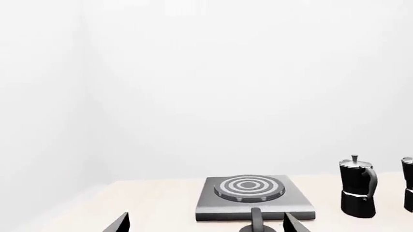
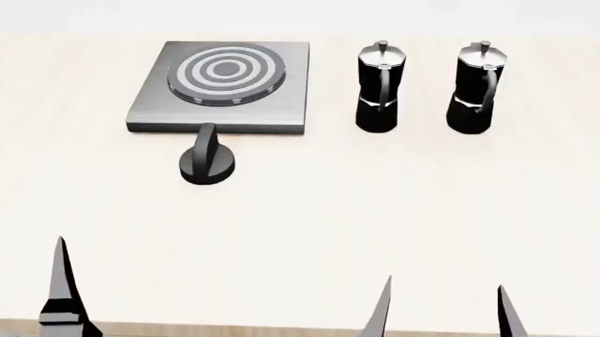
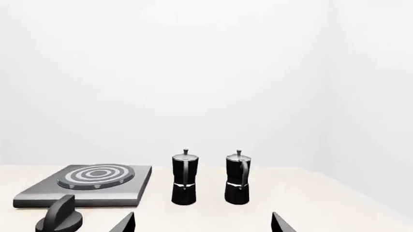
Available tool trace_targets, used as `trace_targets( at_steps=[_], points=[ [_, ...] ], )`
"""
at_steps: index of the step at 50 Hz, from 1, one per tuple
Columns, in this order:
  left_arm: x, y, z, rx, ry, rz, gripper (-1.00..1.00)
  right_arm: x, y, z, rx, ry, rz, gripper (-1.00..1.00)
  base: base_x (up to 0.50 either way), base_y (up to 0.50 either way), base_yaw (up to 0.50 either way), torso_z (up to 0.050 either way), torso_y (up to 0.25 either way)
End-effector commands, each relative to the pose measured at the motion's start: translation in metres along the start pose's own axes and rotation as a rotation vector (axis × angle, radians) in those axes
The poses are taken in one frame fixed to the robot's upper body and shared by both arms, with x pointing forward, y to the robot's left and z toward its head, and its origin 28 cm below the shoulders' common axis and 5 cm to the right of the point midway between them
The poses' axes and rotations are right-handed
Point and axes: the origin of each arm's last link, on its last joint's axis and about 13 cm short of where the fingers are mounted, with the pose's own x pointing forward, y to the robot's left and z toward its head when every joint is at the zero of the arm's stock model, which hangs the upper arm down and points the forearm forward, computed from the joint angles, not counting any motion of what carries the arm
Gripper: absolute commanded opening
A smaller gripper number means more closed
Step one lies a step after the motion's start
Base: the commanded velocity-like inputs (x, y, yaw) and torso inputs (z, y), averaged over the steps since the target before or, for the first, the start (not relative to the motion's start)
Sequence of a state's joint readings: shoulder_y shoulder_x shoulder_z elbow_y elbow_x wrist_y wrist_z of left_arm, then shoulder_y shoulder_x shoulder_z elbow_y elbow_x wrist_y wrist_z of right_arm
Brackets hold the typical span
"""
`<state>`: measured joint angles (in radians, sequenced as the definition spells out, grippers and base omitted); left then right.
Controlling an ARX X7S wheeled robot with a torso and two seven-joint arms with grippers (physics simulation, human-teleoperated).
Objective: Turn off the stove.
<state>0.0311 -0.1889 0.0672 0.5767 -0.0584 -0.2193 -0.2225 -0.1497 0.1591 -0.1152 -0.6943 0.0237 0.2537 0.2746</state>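
Both grippers hover well short of the flat brushed-grey stove plate (image 2: 272, 105), jaws apart and empty, since its small black round knob (image 2: 207, 163) awaits turning

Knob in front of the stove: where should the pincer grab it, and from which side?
Grip the knob by its raised bar, fingers on the bar's two flat faces, coming from above. The bar stands upright on the round base, running toward the stove. The left pincer seems nearest in line with it.
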Motion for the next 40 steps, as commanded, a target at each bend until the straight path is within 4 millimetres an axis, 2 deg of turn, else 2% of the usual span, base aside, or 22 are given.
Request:
trace_targets(
  at_steps=[1, 19, 40],
  points=[
    [-0.002, 0.001, 0.015, -0.006, -0.04, 0.01, 1.0, -0.005, -0.002, 0.015, 0.005, -0.048, -0.012, 1.0, 0.0, 0.0, 0.0, 0.0, 0.0],
    [-0.004, 0.004, 0.031, -0.019, -0.084, 0.023, 1.0, -0.01, -0.004, 0.025, 0.023, -0.116, -0.028, 1.0, 0.0, 0.0, 0.0, 0.0, 0.0],
    [-0.006, 0.004, 0.035, -0.024, -0.101, 0.03, 1.0, -0.012, -0.003, 0.028, 0.022, -0.143, -0.021, 1.0, 0.0, 0.0, 0.0, 0.0, 0.0]
  ],
)
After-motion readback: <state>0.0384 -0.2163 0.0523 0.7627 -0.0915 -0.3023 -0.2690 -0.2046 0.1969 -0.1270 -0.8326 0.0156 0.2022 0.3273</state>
